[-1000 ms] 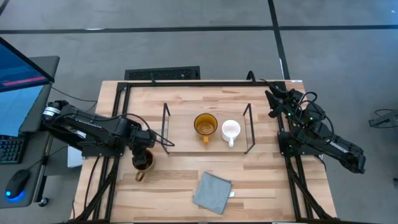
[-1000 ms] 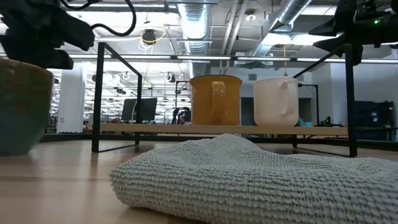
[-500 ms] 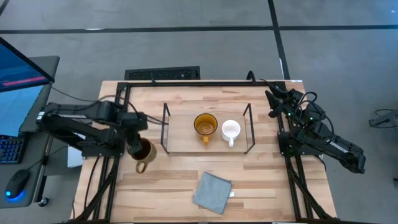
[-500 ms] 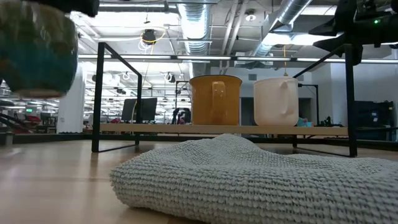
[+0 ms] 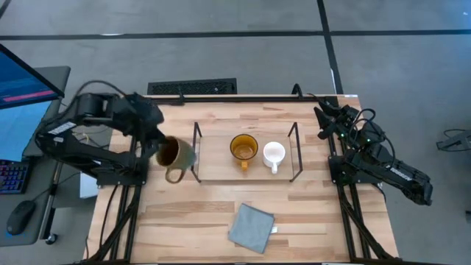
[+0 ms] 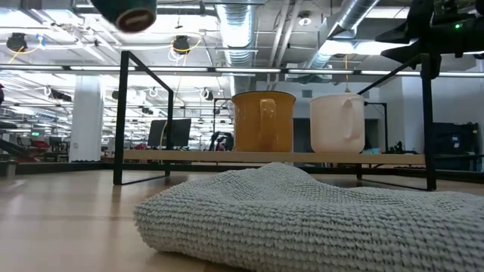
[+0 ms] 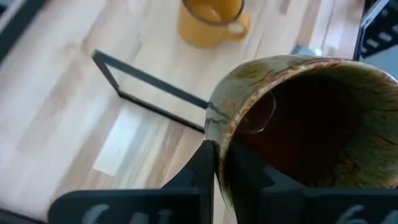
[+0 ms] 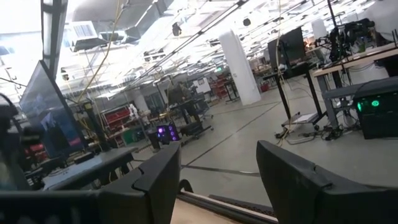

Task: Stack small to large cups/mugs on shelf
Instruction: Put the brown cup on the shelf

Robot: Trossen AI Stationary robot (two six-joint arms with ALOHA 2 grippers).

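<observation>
The brownish mug (image 5: 175,154) with a dark inside hangs in the air just left of the shelf (image 5: 218,171), with my left gripper (image 7: 221,155) shut on it. In the low view only its bottom (image 6: 128,11) shows, at the top. The amber mug (image 5: 243,148) and the white mug (image 5: 273,154) stand upright side by side on the shelf board (image 6: 189,156), handles toward the near edge. My right gripper (image 8: 217,180) waits open at the table's far right, pointing out into the room. My left gripper holds the brownish mug by its rim (image 7: 214,127), with one finger (image 7: 202,171) outside the wall and the other inside the dark hollow. The fingers come slanting down from the table's left. The mug is lifted clear of the table and tilted, handle (image 5: 174,175) toward the near edge.
A grey knitted cloth (image 5: 251,227) lies on the table near the front edge, below the shelf. Black wire frames (image 5: 196,151) stand at both short ends of the shelf. Bare board lies left of the amber mug.
My left gripper has risen, tipped and swung toward the table's far edge and the shelf, staying shut on the brownish mug. The mug, which stood on the table near the left front, is now lifted clear and hangs high beside the shelf's left frame.
</observation>
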